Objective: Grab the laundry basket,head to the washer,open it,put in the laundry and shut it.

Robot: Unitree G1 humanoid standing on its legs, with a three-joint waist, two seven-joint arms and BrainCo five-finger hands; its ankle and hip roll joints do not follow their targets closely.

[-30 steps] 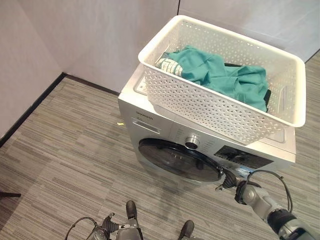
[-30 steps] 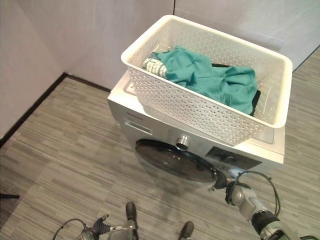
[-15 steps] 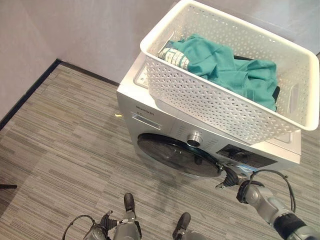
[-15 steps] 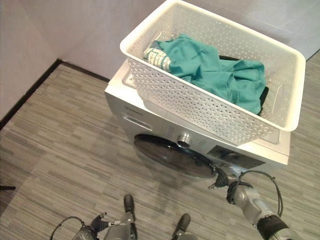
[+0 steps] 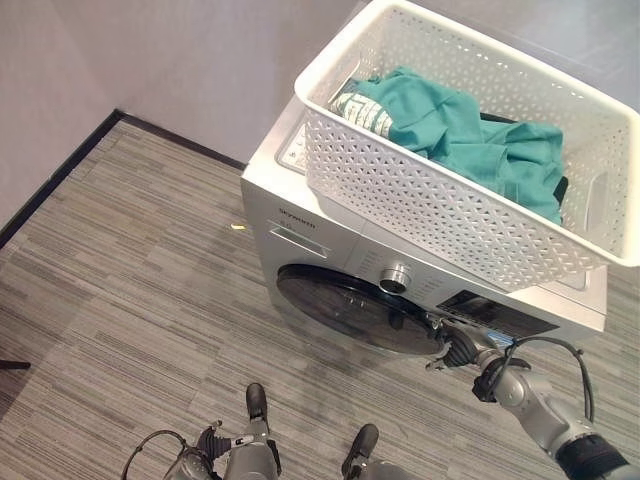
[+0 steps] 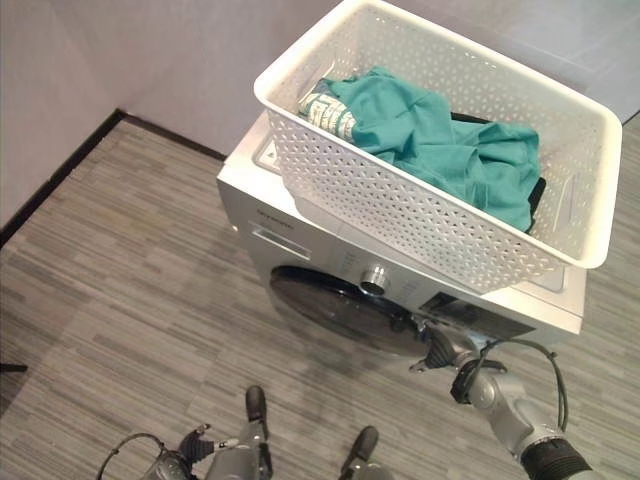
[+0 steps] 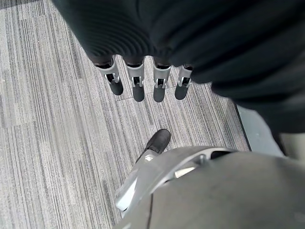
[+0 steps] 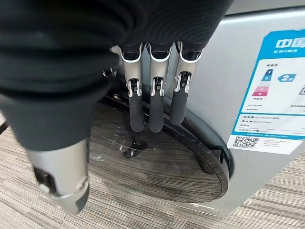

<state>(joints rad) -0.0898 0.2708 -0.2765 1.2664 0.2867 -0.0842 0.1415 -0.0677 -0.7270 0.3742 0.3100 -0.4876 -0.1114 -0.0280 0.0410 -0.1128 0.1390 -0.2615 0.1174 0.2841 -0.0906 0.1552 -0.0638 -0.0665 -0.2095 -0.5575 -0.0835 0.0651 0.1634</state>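
Step in hand: opening the washer (image 5: 300, 215). Basket (image 5: 440, 210) with laundry (image 5: 470, 140) sits on top. Right hand (image 8: 152, 102), fingers straight and empty, rests against the door (image 8: 157, 162) near its right edge. Next: hook the door edge and pull. Left hand (image 7: 143, 83) hangs relaxed, empty.

Grey striped carpet floor (image 5: 130, 290), pale walls (image 5: 180, 60), black skirting (image 5: 60, 175) along their base

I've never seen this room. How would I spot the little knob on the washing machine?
Find the silver front-loading washing machine against the grey wall, with a white perforated plastic laundry basket on top. On its front panel, just above the dark round glass door, sits the small silver round dial. It is the only raised round knob, left of the dark display panel.
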